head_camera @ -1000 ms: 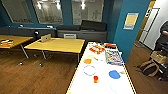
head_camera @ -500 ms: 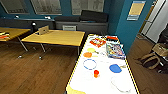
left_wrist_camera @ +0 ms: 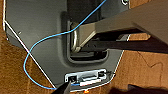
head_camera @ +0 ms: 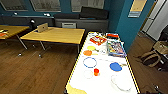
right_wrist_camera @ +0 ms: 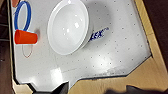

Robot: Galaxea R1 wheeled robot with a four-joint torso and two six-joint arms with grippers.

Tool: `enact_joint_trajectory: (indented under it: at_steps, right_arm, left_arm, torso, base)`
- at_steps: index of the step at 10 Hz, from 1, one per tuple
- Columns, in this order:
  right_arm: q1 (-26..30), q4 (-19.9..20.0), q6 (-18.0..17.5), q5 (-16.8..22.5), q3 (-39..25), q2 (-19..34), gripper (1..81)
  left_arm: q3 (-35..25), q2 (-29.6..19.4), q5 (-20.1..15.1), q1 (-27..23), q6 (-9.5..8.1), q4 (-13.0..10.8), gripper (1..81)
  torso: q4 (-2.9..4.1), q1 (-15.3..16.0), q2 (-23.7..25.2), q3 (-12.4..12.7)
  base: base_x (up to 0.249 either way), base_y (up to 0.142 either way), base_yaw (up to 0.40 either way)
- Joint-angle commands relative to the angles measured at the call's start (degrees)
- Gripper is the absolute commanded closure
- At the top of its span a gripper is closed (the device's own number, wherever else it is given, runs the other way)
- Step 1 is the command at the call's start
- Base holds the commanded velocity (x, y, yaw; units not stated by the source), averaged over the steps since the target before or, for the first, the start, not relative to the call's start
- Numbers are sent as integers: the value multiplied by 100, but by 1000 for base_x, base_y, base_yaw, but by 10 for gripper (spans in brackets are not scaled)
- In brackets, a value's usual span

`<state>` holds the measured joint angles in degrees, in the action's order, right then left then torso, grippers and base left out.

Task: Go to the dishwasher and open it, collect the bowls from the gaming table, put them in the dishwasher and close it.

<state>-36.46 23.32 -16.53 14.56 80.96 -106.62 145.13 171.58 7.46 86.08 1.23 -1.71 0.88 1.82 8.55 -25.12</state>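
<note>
Floor [head_camera: 32, 72]: dark wood, w/ bags at far right.
Desks [head_camera: 56, 35]: yellow tops, left of white table, near back wall.
Table [head_camera: 105, 82]: long, white top, yellow edge; close in front.
Games [head_camera: 115, 47]: colourful boxes at table's far end.
Bowl [right_wrist_camera: 68, 26]: white, upright, on near end of table, beside blue lettering.
Ring [head_camera: 89, 62]: blue, flat, mid-table.
Disc [head_camera: 115, 66]: blue, right of ring.
Cup [right_wrist_camera: 25, 37]: orange, just beside bowl, apart from it.
Grippers: both look open.
</note>
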Motion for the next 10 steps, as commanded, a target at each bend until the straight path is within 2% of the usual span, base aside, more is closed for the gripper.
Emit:
enact_joint_trajectory:
  at_steps: [1, 4, 6, 7, 10]
  right_arm:
    - [1373, 120, -579, 1119, 911, -72, 10]
    - [1610, 111, -650, 1313, 1675, -634, 10]
    - [1637, 138, -641, 1647, 2283, -1022, 10]
    - [1611, 138, -641, 1665, 2511, -1215, 10]
    - [1628, 138, -641, 1665, 2749, -1567, 10]
  left_arm:
    - [-46, -10, -386, -33, -26, 12, 10]
    - [-46, -18, -386, -33, -26, 56, 10]
    - [-46, -18, -386, -33, -26, 56, 10]
    - [-46, -18, -386, -33, -26, 65, 10]
    - [-46, -27, -386, -34, -26, 83, 10]
  torso:
    - [0, 0, 0, 0]
    - [0, 0, -2, -2]
    - [0, 0, -2, -2]
    - [0, 0, -2, -2]
    - [0, 0, -5, -518]
  base:
    - [0, 0, 0]
    - [0, 0, 0]
    - [0, 0, 0]
    - [0, 0, 0]
    - [0, 0, 0]
